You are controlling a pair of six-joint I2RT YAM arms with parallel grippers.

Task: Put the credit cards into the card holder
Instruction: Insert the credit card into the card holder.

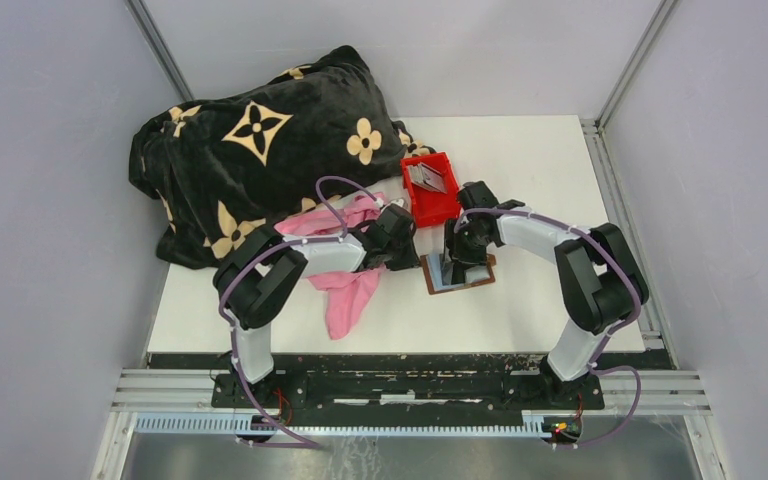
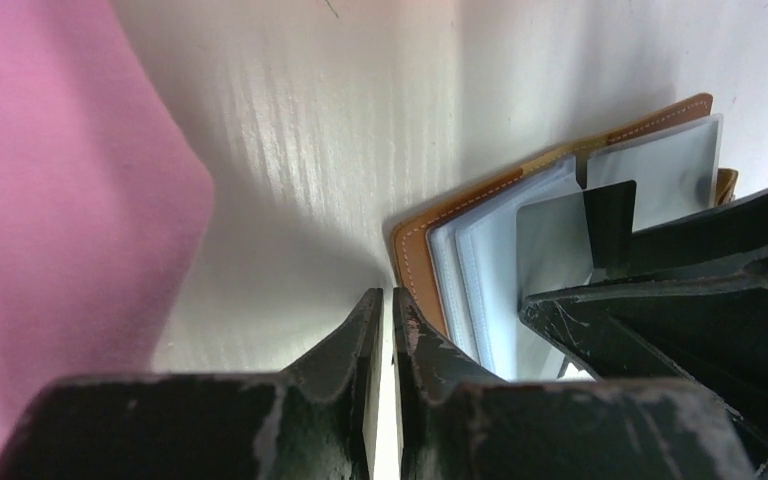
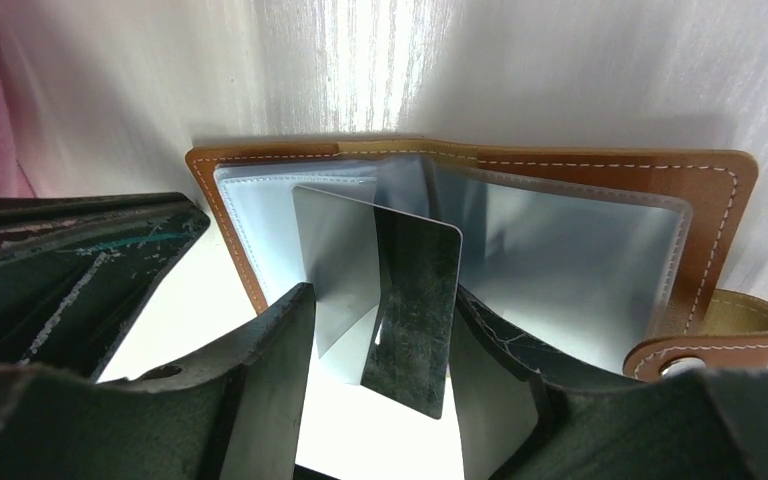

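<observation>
From above, the card holder point(image 1: 465, 284) lay open on the counter point(image 1: 540, 180), just in front of the red bin point(image 1: 430, 195), which held more credit cards point(image 1: 425, 177). The right fingers point(image 1: 457, 258) hung directly over the holder. The left fingers point(image 1: 400, 245) sat at its left edge, beside the pink cloth point(image 1: 345, 290). With both arms crowded there, a sideways correction by either could have knocked the other.

In the left wrist view, the left fingers were almost closed, with a mere slit between them and nothing visibly in it. Their tips were just beside the holder's brown corner. Whether they pressed on the leather I could not tell. If they did not, the holder was free to slide or fold shut under a push.

In the right wrist view, the right fingers were clamped on the side edges of one credit card point(image 3: 410, 270). It stood upright with its far end among the clear pockets point(image 3: 560, 250), though whether that end had entered a sleeve was not clear. The likeliest failure was a corner catching a pocket lip. The card would then bow, twist in the grip, or slip between sleeves instead of into one.
</observation>
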